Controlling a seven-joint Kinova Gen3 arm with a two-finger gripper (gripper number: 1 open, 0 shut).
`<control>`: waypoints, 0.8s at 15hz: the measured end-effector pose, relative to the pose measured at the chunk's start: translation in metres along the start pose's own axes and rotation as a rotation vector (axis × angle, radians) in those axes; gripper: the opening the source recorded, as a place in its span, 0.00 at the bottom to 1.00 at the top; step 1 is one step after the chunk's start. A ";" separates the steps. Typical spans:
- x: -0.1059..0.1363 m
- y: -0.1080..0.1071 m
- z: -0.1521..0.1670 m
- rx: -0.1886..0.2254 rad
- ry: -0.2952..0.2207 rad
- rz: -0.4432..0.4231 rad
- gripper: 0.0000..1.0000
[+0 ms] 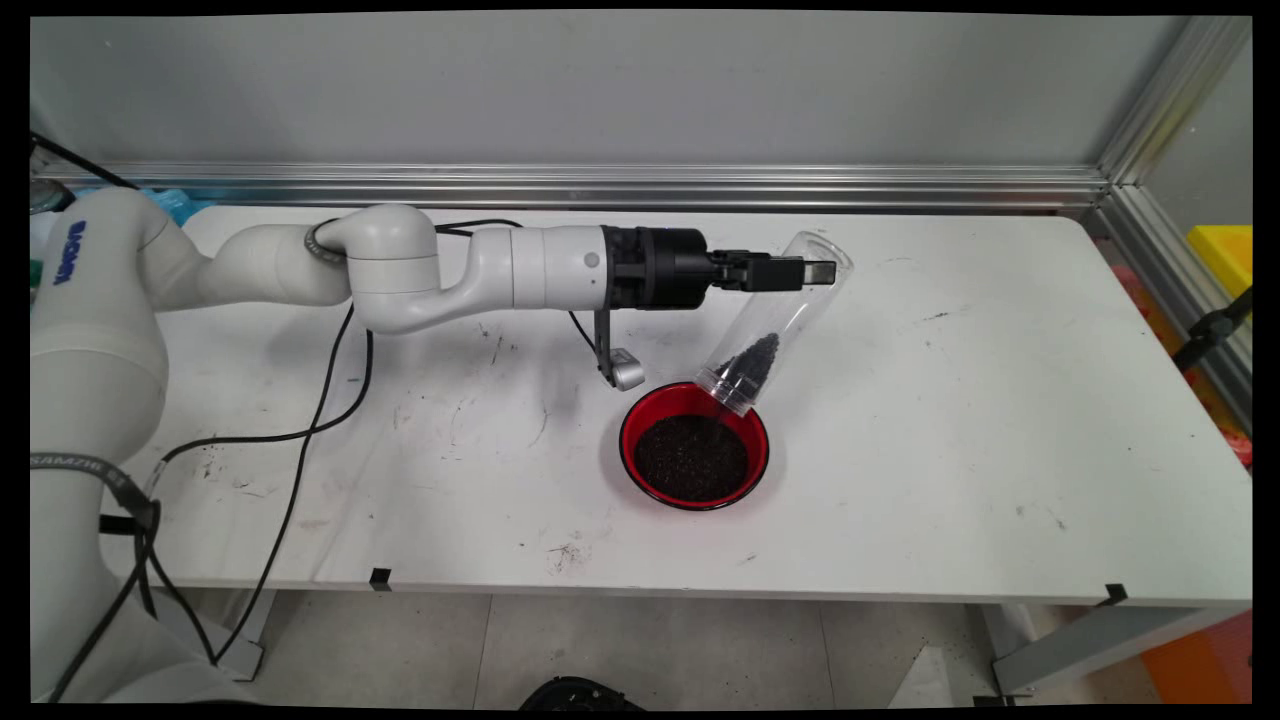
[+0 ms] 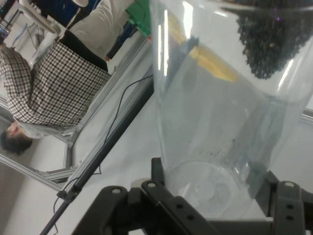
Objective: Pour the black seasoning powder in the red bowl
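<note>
A clear plastic cup [image 1: 779, 325] is tipped mouth-down over a red bowl [image 1: 694, 444], and my gripper [image 1: 812, 272] is shut on its upper, closed end. Dark granules [image 1: 750, 362] lie gathered near the cup's mouth, just above the bowl's far rim. The bowl holds a bed of the same dark granules [image 1: 690, 458]. In the hand view the cup [image 2: 220, 112] fills the space between my black fingers [image 2: 161, 196], with the granules [image 2: 266, 39] at the top.
The white table [image 1: 1000, 400] carries scattered dark specks and scuffs. Black cables [image 1: 300, 440] hang from the arm at the left. An aluminium rail runs along the back wall. A person in a checked shirt [image 2: 54, 83] appears in the hand view.
</note>
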 end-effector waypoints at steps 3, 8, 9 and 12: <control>-0.001 -0.001 0.002 0.011 -0.003 0.009 0.00; -0.005 -0.004 0.007 0.028 -0.014 0.023 0.00; -0.006 -0.005 0.007 0.030 -0.014 0.024 0.00; -0.007 -0.007 0.007 0.035 -0.015 0.027 0.00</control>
